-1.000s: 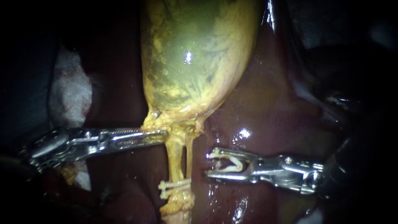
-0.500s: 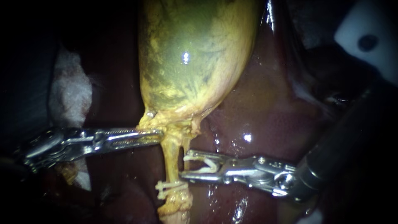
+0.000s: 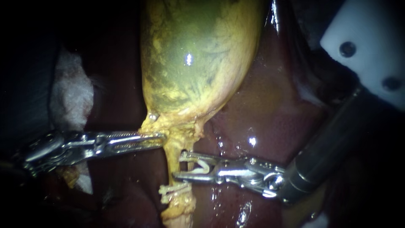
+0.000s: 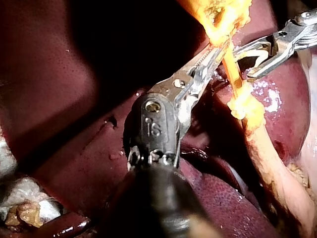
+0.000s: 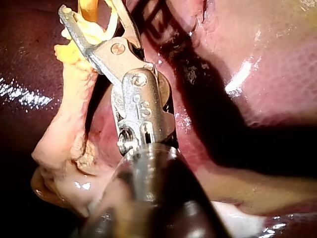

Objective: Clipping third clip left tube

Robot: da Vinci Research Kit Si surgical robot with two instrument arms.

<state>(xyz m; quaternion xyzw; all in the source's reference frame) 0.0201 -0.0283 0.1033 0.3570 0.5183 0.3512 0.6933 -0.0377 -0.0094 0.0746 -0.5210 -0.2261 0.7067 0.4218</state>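
A: What is hard to see?
B: The right instrument [image 3: 178, 164] covers the thin tube, so I cannot tell which tube sits inside its jaws. The left instrument [image 3: 161, 137] has its tips tucked into yellow tissue [image 3: 179, 126] under the gallbladder [image 3: 190, 63].
A: Is it holding that?
B: Yes, its jaws squeeze tight on it.
A: And the clip?
B: The white clip [image 3: 203, 167] looks like a bent V. The right jaws stand wide apart with it held between them, right by the left tube [image 3: 171, 158], above the shut clips [image 3: 175, 190].
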